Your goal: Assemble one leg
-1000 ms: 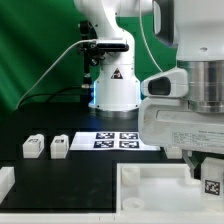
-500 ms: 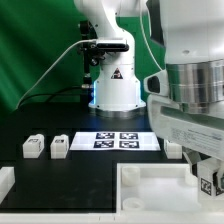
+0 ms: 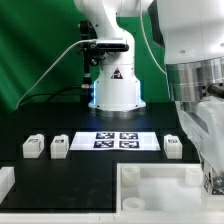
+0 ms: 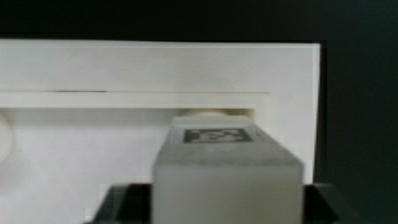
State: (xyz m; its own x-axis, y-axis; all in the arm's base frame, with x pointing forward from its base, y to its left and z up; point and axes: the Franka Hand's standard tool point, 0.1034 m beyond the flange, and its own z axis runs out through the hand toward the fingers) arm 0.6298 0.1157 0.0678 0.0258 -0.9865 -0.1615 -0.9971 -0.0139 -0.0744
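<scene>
My gripper (image 3: 211, 182) is at the exterior view's far right, low over the large white panel (image 3: 150, 188), and mostly cut off by the frame edge. In the wrist view the gripper (image 4: 222, 207) is shut on a white leg (image 4: 222, 170), whose tag (image 4: 217, 134) faces the camera; dark fingers (image 4: 128, 206) press both its sides. The leg's end sits inside the panel's raised rim (image 4: 107, 97) near a corner socket. Three more legs stand on the black table: two to the left (image 3: 33, 147) (image 3: 59, 147) and one to the right (image 3: 172, 147).
The marker board (image 3: 117, 140) lies flat mid-table in front of the robot base (image 3: 115, 90). A white block (image 3: 5, 182) sits at the exterior view's lower left edge. A green backdrop stands behind.
The arm has shifted toward the exterior view's right and turned, uncovering the leg standing to the right of the marker board. The held leg stays in the gripper.
</scene>
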